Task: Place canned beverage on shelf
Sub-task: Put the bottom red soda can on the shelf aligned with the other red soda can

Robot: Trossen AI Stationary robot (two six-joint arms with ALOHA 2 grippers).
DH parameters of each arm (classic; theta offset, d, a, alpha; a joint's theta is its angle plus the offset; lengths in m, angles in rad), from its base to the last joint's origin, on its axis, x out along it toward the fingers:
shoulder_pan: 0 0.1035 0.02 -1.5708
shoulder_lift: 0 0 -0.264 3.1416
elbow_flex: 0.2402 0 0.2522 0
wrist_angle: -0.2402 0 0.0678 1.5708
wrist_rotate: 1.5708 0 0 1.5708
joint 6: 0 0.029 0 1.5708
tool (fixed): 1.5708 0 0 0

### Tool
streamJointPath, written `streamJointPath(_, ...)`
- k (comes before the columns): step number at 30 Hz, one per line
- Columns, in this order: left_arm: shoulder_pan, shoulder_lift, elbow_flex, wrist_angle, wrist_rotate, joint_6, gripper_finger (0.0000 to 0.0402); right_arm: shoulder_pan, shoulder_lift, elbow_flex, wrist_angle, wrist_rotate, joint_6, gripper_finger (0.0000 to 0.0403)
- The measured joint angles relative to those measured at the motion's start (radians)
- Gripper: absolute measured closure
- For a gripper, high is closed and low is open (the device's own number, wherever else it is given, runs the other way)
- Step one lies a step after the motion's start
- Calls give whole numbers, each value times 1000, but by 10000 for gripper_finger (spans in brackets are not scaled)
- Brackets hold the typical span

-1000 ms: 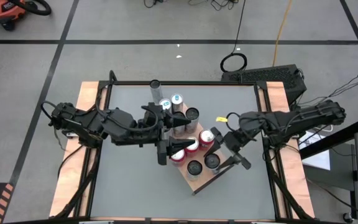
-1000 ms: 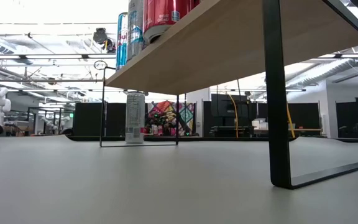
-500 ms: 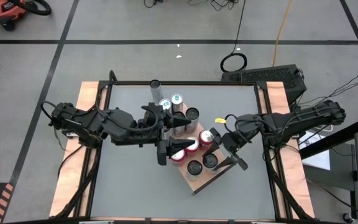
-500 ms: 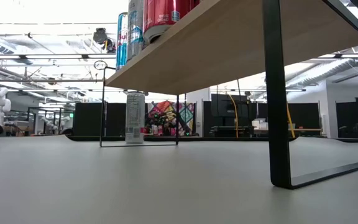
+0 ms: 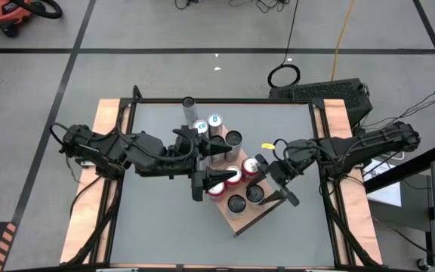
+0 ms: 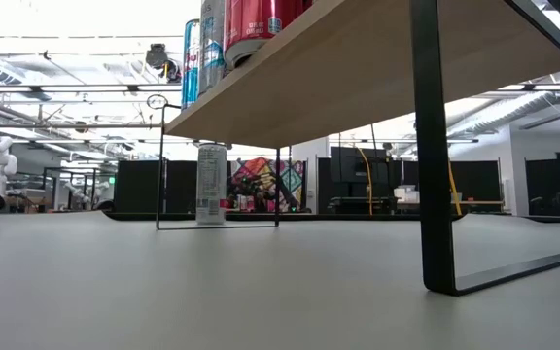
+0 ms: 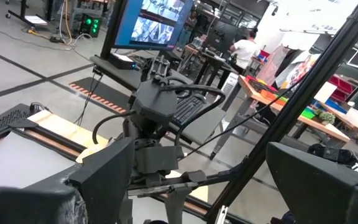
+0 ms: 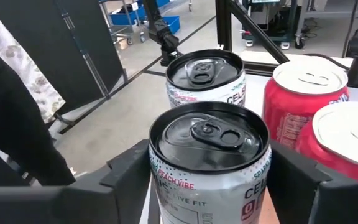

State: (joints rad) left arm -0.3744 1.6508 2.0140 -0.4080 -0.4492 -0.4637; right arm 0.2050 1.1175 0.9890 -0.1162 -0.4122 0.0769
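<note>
The black-topped can (image 8: 209, 165) stands upright on the shelf (image 5: 242, 218), directly between the right gripper (image 5: 265, 189) fingers (image 8: 303, 180), which flank it with narrow gaps showing, apparently letting go. A retreat toward 3 o'clock looks clear; a second black-topped can (image 5: 237, 202) sits at 9 o'clock. The left gripper (image 5: 216, 160) hovers wide open over the red cans (image 5: 234, 177).

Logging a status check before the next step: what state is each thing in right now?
Shelf: standing on the table, loaded with cans.
Shelf cans: upright.
Black-top can: upright on the shelf, sealed, inside the right pincer.
Lone can: upright on the table, off the shelf.
Left pincer: open, empty, over the shelf's edge.
</note>
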Motion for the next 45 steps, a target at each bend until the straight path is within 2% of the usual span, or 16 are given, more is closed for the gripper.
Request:
streamJointPath(13, 0, 0, 0, 0, 0, 0, 34, 0, 0, 0, -27, -9, -11, 117)
streamJointPath(22, 0, 0, 0, -4, 0, 0, 34, 0, -22, 0, -29, -8, -9, 110)
streamJointPath(33, 0, 0, 0, -7, -1, 8, 34, 5, -157, 1, -67, 61, 198, 110)
streamJointPath(38, 2, 0, 0, -30, -5, 8, 34, 43, -185, 61, -234, 148, 260, 110)
streamJointPath(45, 8, 0, 0, -31, -18, 9, 34, 107, -104, 332, -652, 261, 192, 121)
